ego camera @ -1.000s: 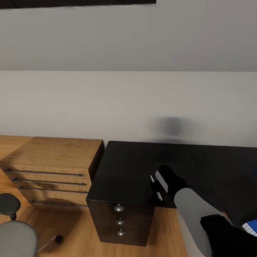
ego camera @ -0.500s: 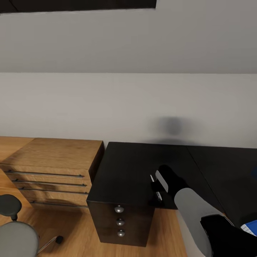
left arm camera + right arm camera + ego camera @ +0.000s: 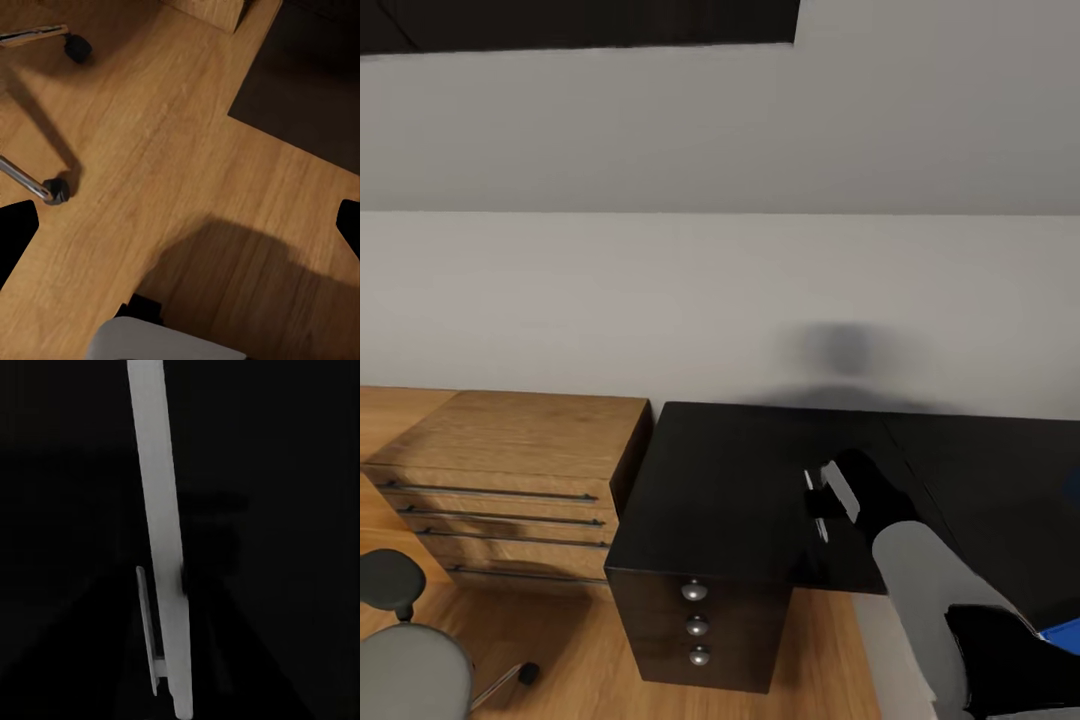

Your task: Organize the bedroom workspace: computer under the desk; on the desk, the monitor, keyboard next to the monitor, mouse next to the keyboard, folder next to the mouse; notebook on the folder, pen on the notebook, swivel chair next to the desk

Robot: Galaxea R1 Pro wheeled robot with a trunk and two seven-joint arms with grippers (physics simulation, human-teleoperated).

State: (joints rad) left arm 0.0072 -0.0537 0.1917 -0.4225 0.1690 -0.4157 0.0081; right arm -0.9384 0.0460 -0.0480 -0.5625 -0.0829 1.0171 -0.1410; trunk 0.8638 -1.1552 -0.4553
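over the desk (image 3: pixel 730 480) w/ 3 knobs, right claw (image 3: pixel 822 505) grips 1 thin white-edged item; left claw's state unclear.

Soft even light, blurred wall shadow

Desk (image 3: pixel 730 490), lower centre to right of head view: glossy black L-shaped top, back edge against the pale wall, dark three-drawer unit with round silver knobs (image 3: pixel 695 590) under its left end. Low oak chest (image 3: pixel 510 450) with long bar handles stands just beside it at lower left. Both stand on wood plank floor (image 3: pixel 560 650); chair castors (image 3: pixel 56 190) rest on the floor (image 3: pixel 172 150) in left wrist view.
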